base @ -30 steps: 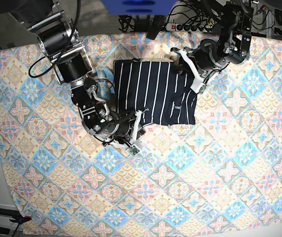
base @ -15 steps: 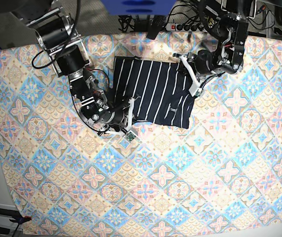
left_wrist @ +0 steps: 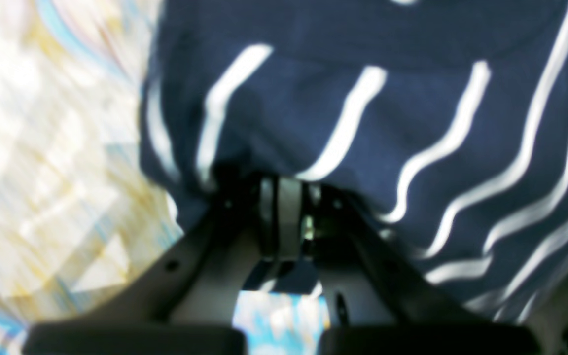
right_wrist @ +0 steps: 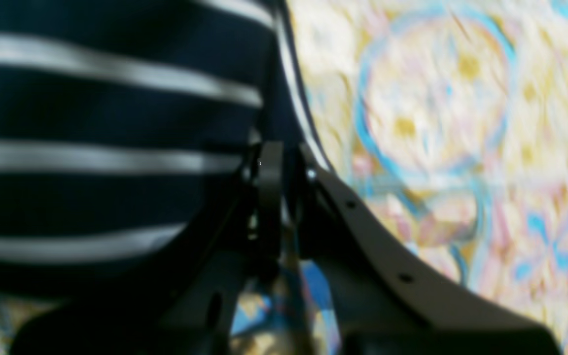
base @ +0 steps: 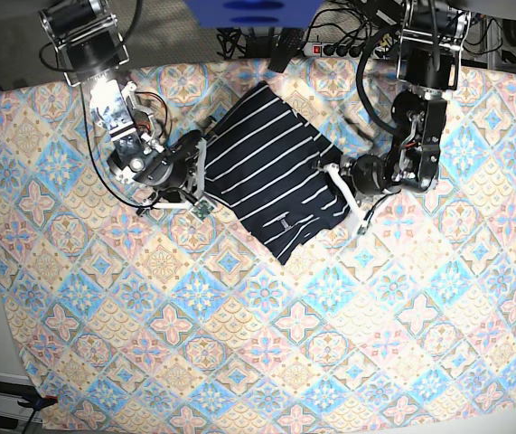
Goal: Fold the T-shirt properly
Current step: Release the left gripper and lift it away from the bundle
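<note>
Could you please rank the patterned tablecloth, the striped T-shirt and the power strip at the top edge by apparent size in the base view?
1. Pastel diamond-patterned fabric tablecloth, filling most of the view.
2. Dark navy white-striped T-shirt, far smaller.
3. Dark power strip, smallest, though it is partly hidden by cables.

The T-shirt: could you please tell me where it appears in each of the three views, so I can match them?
Base view: the T-shirt lies upper centre, turned diagonally, stretched between both end effectors.
Left wrist view: it fills the top and right, pinched in the left end effector.
Right wrist view: it fills the upper left, its edge pinched in the right end effector.
Shared landmark: the patterned tablecloth beside the shirt.
</note>
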You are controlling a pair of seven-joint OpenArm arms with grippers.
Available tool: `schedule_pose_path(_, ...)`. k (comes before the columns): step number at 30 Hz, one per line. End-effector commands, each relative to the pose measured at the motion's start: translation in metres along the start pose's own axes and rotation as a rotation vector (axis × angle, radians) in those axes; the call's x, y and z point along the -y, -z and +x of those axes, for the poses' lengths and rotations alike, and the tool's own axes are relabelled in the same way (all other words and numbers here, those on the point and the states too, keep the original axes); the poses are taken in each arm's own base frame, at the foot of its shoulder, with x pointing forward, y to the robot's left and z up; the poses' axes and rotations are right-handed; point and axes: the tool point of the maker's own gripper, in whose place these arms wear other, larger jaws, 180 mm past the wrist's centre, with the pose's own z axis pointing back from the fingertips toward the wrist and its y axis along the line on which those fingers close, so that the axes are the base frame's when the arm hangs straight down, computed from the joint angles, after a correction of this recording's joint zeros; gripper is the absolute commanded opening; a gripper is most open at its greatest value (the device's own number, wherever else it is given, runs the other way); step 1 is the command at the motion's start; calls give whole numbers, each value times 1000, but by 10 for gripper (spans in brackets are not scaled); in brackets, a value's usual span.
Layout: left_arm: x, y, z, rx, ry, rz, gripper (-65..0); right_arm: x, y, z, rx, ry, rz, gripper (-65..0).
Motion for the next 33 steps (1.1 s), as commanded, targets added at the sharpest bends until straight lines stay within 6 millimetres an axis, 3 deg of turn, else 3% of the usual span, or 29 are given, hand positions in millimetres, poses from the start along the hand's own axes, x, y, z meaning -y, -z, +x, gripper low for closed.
schedule_pose_path(1,-4,-4,25,68,14,20,-644,11,-8,13,52,11,-29,-604)
schedule_pose_path(5,0,6,44,104,36,38,-644,16,-21,5,58,50,-58,-604)
schedule_pose_path(10,8,16,64,161,65,57,-644,19,-42,19,127,49,-94,-604)
schedule_pose_path(15,16,-7,88,259,116,66,-644,4,-60,57,255,53,-74,-604)
schedule_pose_path(17,2,-26,91,303,111,104,-644,-5,-61,70,304,102,-28,-604)
schedule_pose_path(22,-41,-73,81,395,23,214,-644,-35,-64,109,430,226,102,-604)
schedule_pose_path(26,-68,-102,53,404,-15,296,-644,-58,-54,139,473,265,196,-604)
schedule_pose_path(33,-70,-121,11,367,-20,336,-644,-108,-21,175,433,205,344,-604)
